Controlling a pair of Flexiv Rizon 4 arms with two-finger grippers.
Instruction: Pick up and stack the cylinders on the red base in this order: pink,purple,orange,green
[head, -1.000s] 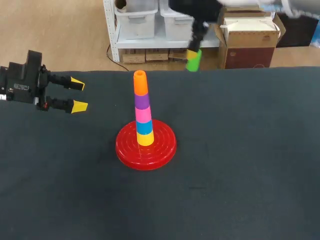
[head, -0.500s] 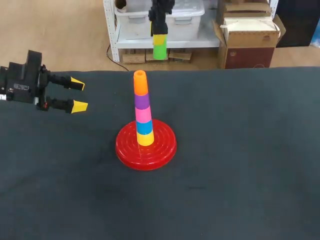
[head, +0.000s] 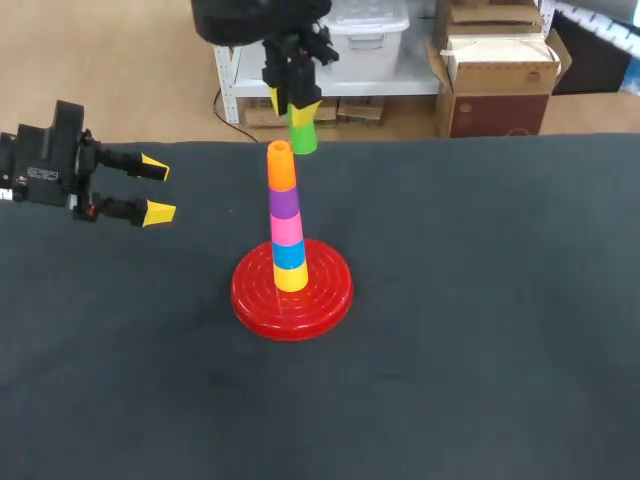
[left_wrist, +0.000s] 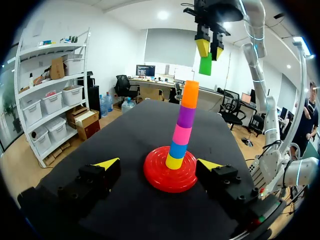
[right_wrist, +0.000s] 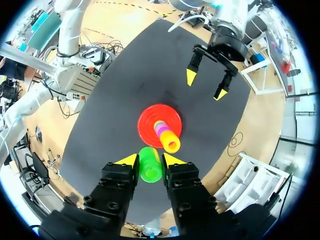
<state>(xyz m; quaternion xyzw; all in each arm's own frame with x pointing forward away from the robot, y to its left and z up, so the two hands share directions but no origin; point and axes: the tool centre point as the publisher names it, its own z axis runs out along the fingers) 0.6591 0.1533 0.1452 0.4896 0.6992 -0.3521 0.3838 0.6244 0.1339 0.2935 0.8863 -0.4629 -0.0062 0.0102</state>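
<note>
The red base (head: 250, 300) stands mid-table with a stack on it: yellow, blue, pink (head: 287, 229), purple (head: 285, 203), and orange (head: 281, 167) on top. My right gripper (head: 292, 106) hangs above and just behind the stack's top, shut on the green cylinder (head: 303, 136). In the right wrist view the green cylinder (right_wrist: 150, 169) sits between the fingers of the right gripper (right_wrist: 150, 160), beside the orange top (right_wrist: 171, 144). My left gripper (head: 152, 190) rests open and empty at the table's left. The left gripper (left_wrist: 159, 164) faces the stack (left_wrist: 183, 120).
The dark table (head: 480, 330) carries nothing but the base and its stack. Wide bare cloth lies to the right and in front.
My right arm has carried the green cylinder leftward from the back right and lowered it near the orange top. The left arm has not moved.
</note>
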